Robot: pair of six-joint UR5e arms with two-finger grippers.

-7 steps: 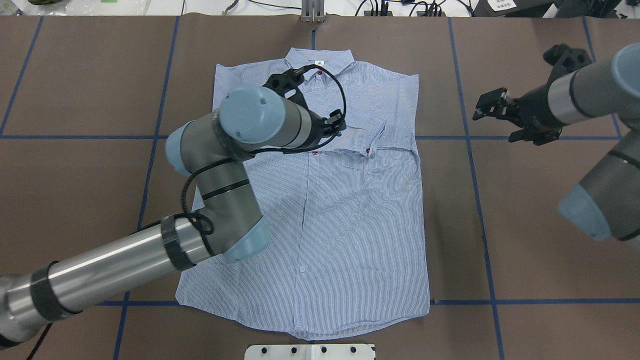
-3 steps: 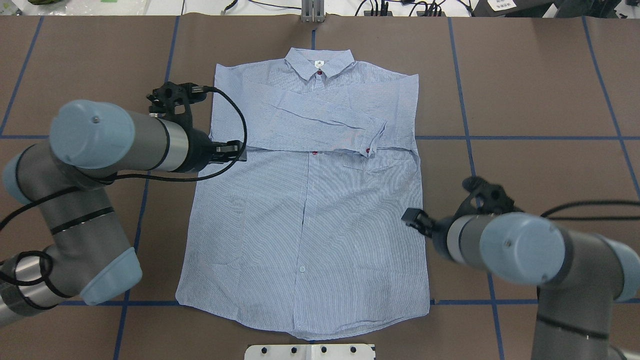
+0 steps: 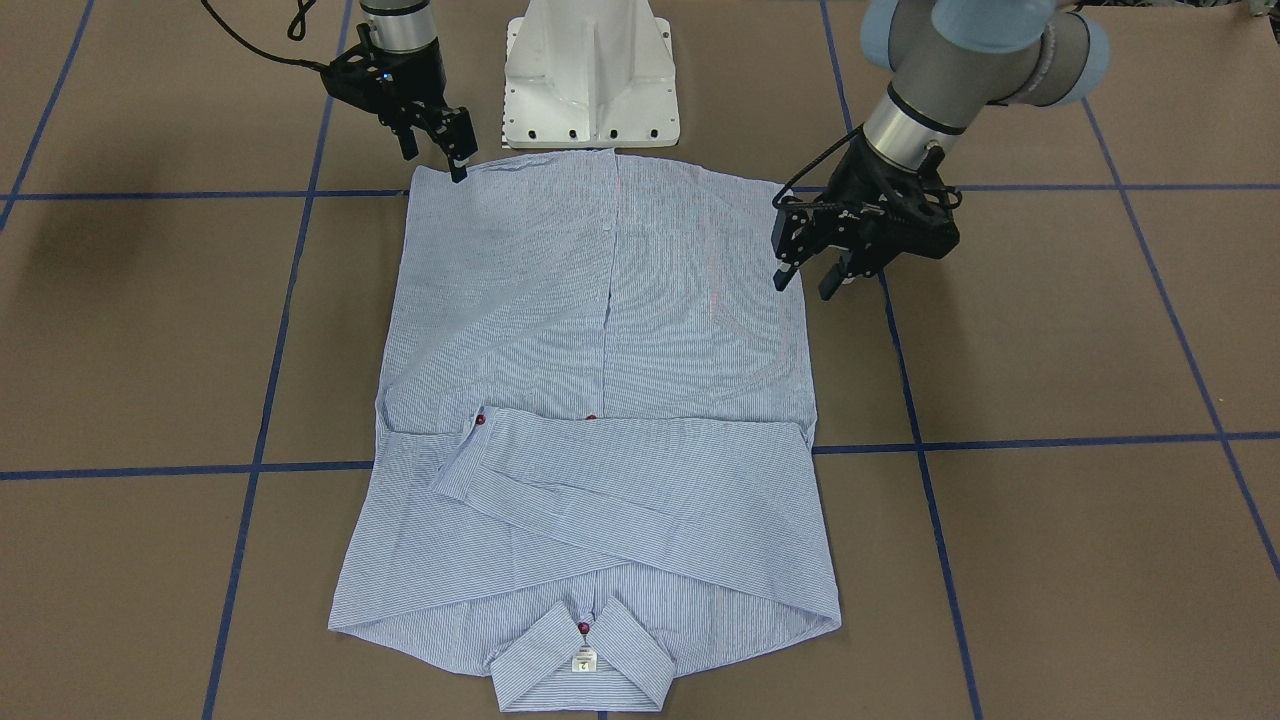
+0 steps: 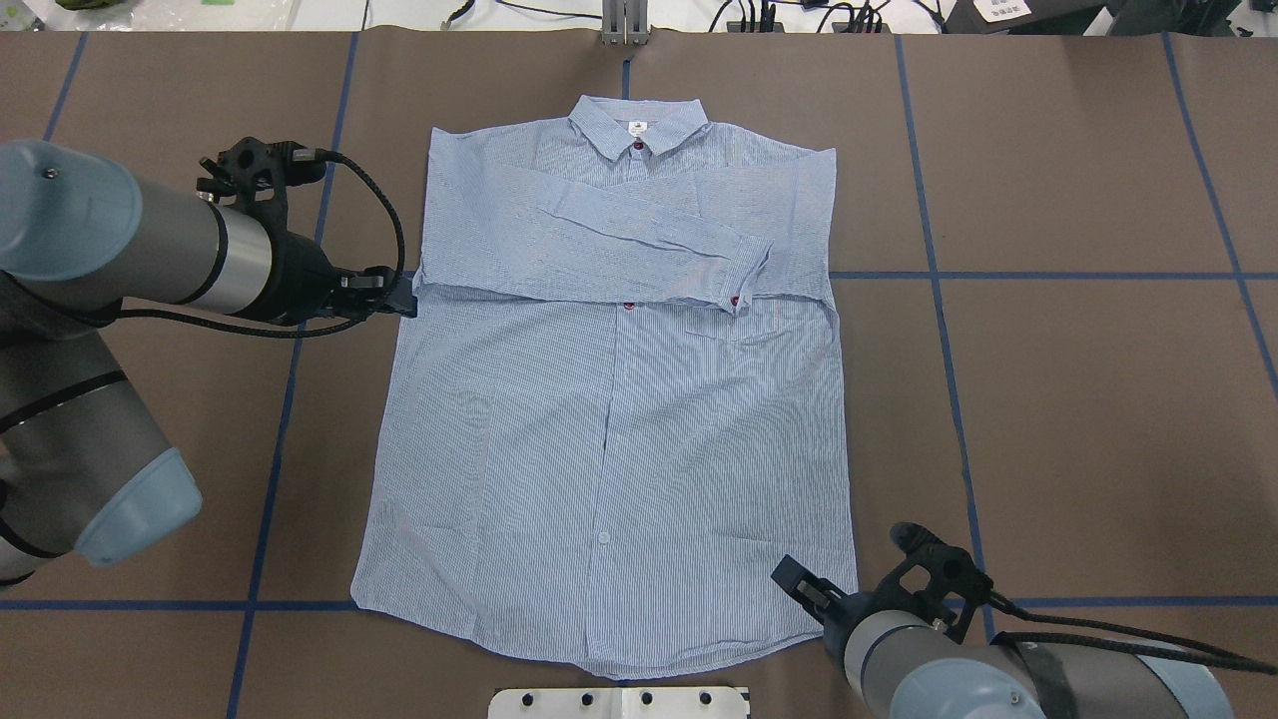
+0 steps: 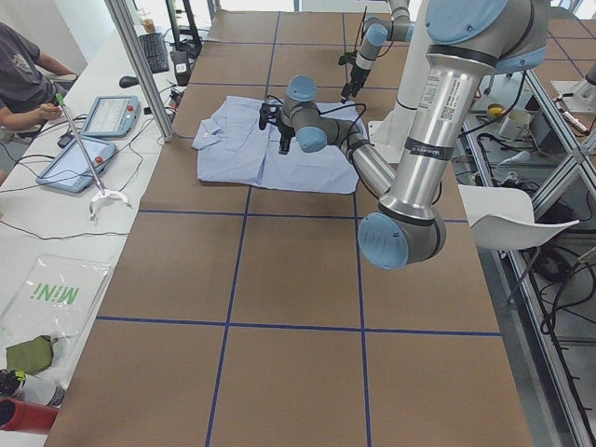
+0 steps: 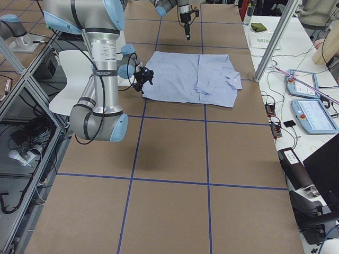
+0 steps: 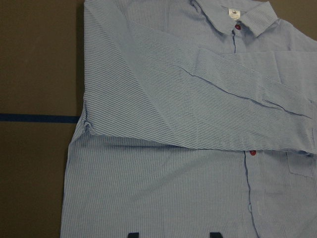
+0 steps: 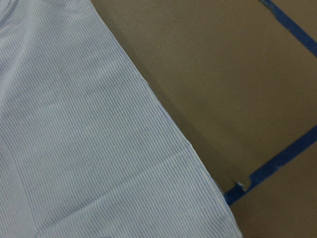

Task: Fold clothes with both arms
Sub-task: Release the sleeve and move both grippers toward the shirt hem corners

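Observation:
The light blue striped shirt (image 4: 619, 429) lies flat, front up, with its collar (image 4: 639, 125) at the far side and both sleeves folded across the chest. My left gripper (image 4: 394, 295) is open and empty, just over the shirt's left edge by the sleeve fold; it also shows in the front view (image 3: 805, 278). Its fingertips (image 7: 133, 234) stand apart over the cloth (image 7: 173, 148). My right gripper (image 4: 799, 587) is open and empty at the shirt's near right hem corner, and also shows in the front view (image 3: 440, 155). The right wrist view shows that hem edge (image 8: 89, 148) but no fingers.
The white pedestal base (image 3: 590, 70) stands at the near edge, just behind the hem. Brown table cover with blue tape lines (image 4: 939, 275) surrounds the shirt. Tablets (image 5: 79, 163) and a seated person (image 5: 23, 79) are beyond the far edge.
My left arm has pulled back from over the chest to the shirt's left edge. My right arm has swung from the far right down to the near right hem corner.

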